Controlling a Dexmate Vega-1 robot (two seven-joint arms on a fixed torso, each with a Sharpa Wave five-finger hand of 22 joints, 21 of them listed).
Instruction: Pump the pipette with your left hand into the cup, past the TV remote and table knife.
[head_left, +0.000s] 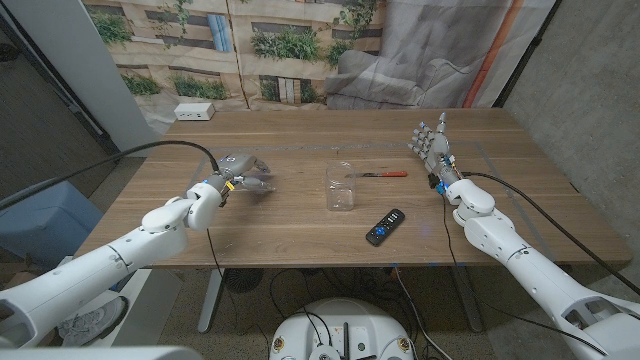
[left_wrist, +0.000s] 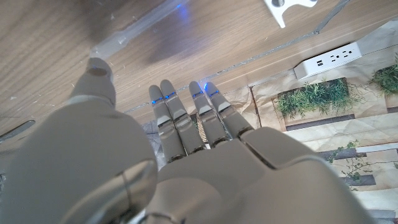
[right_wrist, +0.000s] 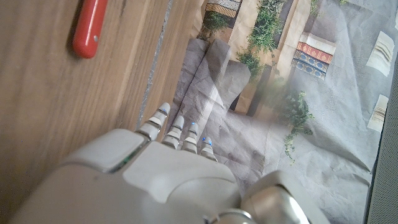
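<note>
While the left hand (head_left: 232, 176) is beside the clear pipette (head_left: 258, 184) on the table (head_left: 300, 135), well to the left of the clear cup (head_left: 341, 187), the red-handled table knife (head_left: 378, 174) lies just right of the cup, the TV remote (head_left: 385, 227) lies nearer the front edge, and the right hand (head_left: 432, 148) stands beyond the knife, fingers spread and empty.

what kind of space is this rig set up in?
Likely a robotics lab or test bay, not a home. A printed building-and-plants backdrop hangs behind the wooden table, beside a bare concrete wall. A white power strip sits at the table's far edge.
</note>
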